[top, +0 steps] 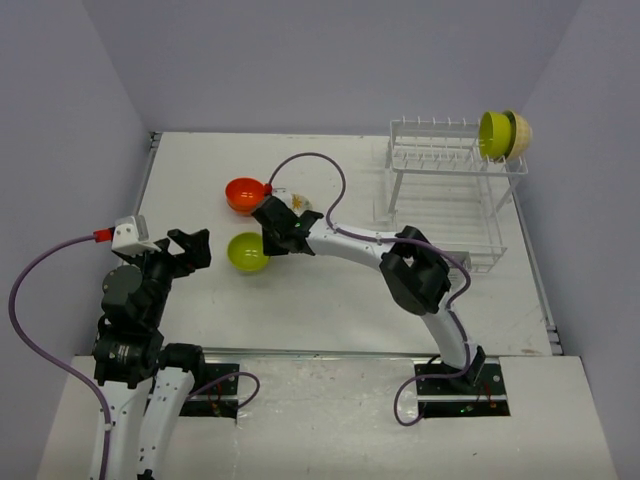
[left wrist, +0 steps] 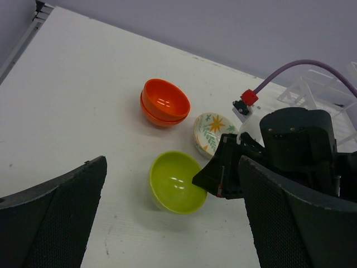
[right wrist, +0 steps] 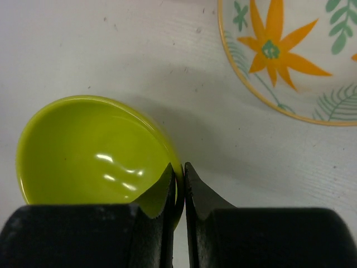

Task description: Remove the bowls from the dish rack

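Though almost fully closed, grips rim of green bowl on table with right gripper. Spreads left gripper wide, holding nothing. Beside green bowl: stacked orange bowls, flowered bowl. At dish rack top right end: second green bowl against beige bowl.

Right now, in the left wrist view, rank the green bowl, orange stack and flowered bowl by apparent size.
1. green bowl, nearest the camera.
2. orange stack, only slightly smaller.
3. flowered bowl, partly hidden behind the right gripper, so unsure.
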Robot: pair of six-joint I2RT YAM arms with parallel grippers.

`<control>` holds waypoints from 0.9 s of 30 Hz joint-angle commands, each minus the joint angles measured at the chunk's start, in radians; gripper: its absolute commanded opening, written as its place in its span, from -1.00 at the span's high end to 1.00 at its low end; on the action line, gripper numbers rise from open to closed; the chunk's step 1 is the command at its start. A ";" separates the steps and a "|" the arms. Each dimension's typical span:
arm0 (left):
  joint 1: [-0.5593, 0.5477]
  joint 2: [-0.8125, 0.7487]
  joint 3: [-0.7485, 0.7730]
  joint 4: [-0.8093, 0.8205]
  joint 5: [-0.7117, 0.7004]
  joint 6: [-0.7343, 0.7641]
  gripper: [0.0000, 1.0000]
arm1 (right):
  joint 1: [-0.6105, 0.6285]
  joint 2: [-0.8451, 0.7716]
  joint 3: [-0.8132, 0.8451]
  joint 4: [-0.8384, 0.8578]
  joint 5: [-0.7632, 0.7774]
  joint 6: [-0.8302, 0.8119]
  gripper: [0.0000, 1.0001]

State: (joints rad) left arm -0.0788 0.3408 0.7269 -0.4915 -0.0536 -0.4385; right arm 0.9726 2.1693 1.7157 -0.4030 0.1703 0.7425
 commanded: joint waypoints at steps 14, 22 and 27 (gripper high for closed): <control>0.010 -0.008 0.000 0.011 0.000 -0.012 -1.00 | 0.015 0.038 0.162 -0.066 0.043 -0.011 -0.03; 0.010 -0.005 0.000 0.014 0.008 -0.009 -1.00 | 0.043 -0.440 0.061 -0.132 0.361 -0.276 -0.45; 0.008 0.059 -0.014 0.036 0.095 0.006 -1.00 | -0.020 -0.566 0.012 -0.212 0.808 -0.714 -0.89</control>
State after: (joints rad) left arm -0.0788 0.3550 0.7231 -0.4866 -0.0212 -0.4374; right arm 1.0004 1.6588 1.7504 -0.5537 0.6300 0.3176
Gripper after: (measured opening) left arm 0.997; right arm 0.927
